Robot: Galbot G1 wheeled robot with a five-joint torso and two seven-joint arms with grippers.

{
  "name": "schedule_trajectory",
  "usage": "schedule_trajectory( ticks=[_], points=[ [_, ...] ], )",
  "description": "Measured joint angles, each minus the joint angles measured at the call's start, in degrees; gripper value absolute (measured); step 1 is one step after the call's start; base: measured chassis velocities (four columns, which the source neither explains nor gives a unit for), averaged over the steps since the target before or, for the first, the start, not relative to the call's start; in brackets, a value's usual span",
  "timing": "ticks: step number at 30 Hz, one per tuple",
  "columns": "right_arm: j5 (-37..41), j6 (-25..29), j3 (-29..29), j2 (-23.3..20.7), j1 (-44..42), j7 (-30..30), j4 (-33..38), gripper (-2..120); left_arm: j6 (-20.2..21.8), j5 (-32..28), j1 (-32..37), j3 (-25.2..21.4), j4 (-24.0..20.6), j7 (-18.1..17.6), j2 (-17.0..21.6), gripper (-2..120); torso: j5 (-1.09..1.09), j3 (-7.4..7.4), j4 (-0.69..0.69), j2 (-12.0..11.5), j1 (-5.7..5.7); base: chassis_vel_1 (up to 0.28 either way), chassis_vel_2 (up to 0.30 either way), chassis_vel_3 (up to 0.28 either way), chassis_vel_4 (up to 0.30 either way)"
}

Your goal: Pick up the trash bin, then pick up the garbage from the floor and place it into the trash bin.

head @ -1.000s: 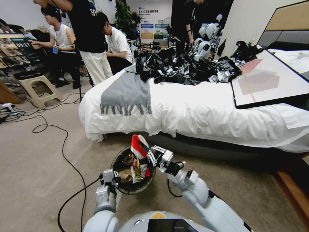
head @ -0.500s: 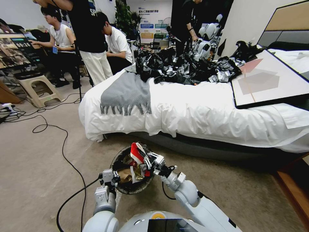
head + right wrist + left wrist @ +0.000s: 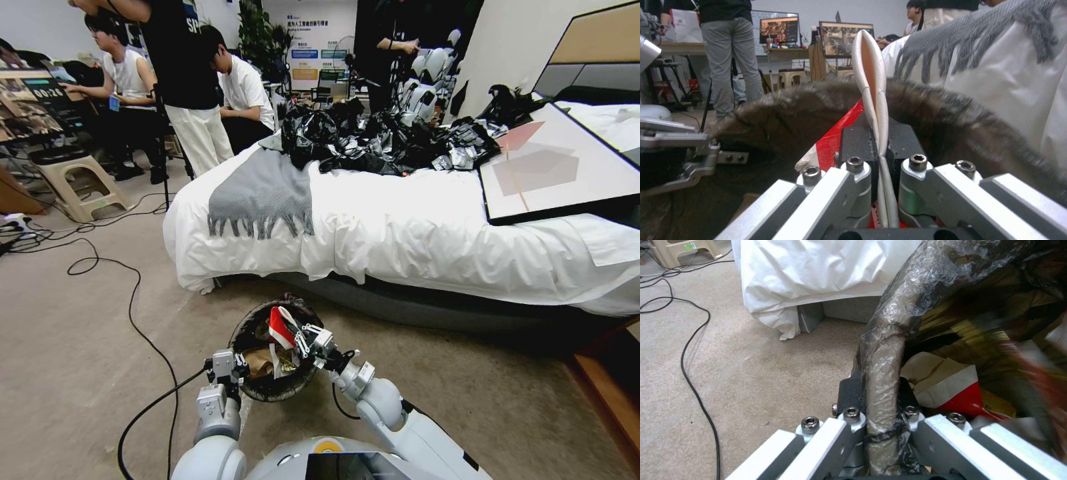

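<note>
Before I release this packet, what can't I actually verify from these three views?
- Floor close in front of the base: head view, hidden behind the trash bin and both arms, so leftover litter is unconfirmed.
- Bin's depth: left wrist view, motion-blurred beyond the rim held by the left pincer.
- Red-white packet lower end: right wrist view, hidden by the right pincer clamping it.
</note>
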Motion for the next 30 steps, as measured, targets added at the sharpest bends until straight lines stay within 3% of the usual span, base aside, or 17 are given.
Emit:
schedule_trajectory(
  ticks=[15,30],
  points=[
    [-1.6,-0.9,-0.9,-0.9,-0.1,0.5,-2.3,3,0.1,0.0,-0.1,0.1,-0.4,0.0,0.2,0,0.0,0.0,0.0,0.0,0.0,0.0,0.0,0.0,0.0],
    [-1.8,-1.3,-0.4,-0.6,-0.2,0.8,-1.9,59,0.2,-0.1,-0.3,0.1,-0.4,0.0,0.0,0,0.0,0.0,0.0,0.0,0.0,0.0,0.0,0.0,0.0]
  ],
)
